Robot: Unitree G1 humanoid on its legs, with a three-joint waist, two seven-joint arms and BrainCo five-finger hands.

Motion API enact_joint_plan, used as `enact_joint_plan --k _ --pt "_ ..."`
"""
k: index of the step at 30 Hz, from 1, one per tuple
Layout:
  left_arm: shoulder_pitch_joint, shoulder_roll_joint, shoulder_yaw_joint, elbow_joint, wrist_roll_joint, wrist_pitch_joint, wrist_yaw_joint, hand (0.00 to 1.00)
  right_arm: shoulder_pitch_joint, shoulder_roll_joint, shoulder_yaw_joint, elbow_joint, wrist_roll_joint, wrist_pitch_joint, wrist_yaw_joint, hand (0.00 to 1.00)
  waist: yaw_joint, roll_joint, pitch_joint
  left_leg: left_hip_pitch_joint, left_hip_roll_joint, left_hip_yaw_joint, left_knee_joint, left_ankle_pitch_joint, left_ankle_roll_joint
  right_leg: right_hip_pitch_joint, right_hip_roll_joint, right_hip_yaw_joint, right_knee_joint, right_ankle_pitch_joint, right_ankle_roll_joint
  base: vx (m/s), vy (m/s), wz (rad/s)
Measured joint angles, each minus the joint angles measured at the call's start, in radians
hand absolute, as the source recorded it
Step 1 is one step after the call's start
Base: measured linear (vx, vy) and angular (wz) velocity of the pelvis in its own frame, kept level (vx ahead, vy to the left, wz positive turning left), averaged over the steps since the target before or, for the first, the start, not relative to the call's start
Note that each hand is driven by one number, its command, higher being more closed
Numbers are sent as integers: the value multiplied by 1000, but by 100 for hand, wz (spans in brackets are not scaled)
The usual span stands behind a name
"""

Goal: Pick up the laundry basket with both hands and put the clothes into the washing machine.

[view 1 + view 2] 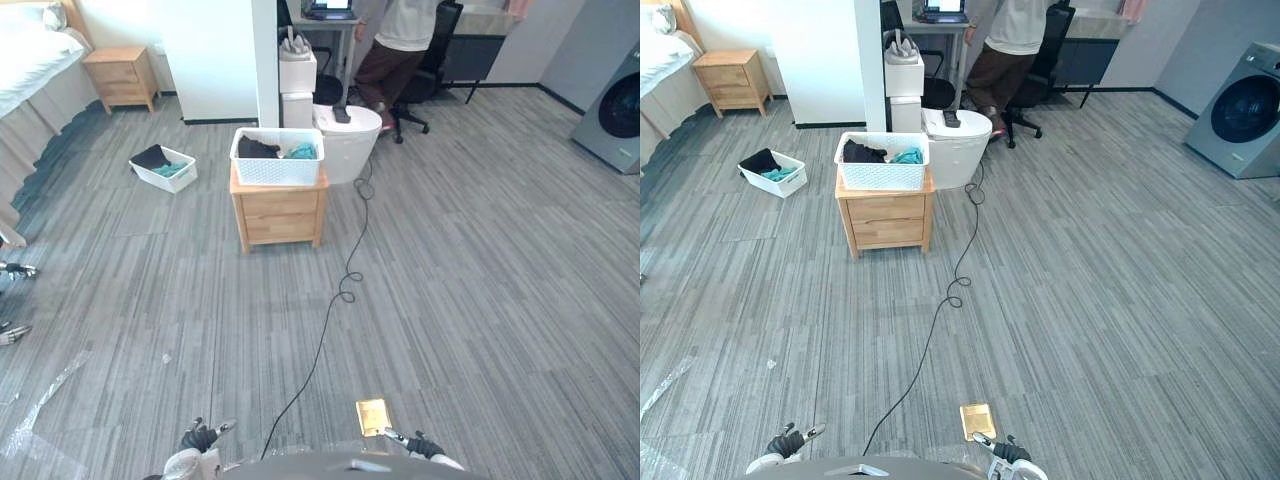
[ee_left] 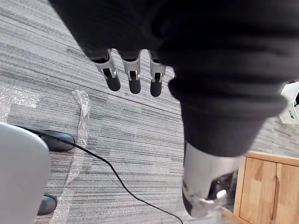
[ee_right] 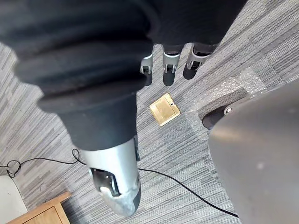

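Left robot hand (image 2: 134,74) and right robot hand (image 3: 169,65) hang slack-fingered, empty.

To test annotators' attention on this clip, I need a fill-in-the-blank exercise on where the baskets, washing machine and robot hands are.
1. The laundry basket stands on a nightstand made of ____.
2. The washing machine stands far off on the robot's ____ side.
3. A second white basket lies on the ____, to the nightstand's left.
4. The left robot hand and right robot hand hang low, fingers straight, holding ____.
Missing words: wood; right; floor; nothing.
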Motion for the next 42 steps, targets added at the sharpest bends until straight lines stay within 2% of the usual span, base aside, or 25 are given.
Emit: enact_joint_plan --k 7,15,23,42 --pt "-16 6 -3 27 22 4 -15 0 -9 5 -29 9 -38 4 0 0 -1 3 -1 -11 -2 6 -1 3 -2 2 -2 0 -35 19 12 -21 -1 -1" --pt "-23 9 -7 33 42 10 -15 0 -37 4 -27 36 -72 4 2 0 -5 3 1 -10 -3 19 -1 1 0 16 -2 1 -59 32 4 36 0 -2" --pt "-33 4 -7 45 42 18 -14 0 -47 -3 -5 36 -73 3 2 0 -8 15 11 -8 -2 24 -1 1 0 17 -1 3 -58 33 3 -5 -6 0" --pt "-39 5 -1 43 42 18 -13 0 -53 -13 53 35 -74 4 1 0 -2 9 25 -15 -1 53 -1 -5 2 -3 1 29 -52 32 5 -16 -11 -4"
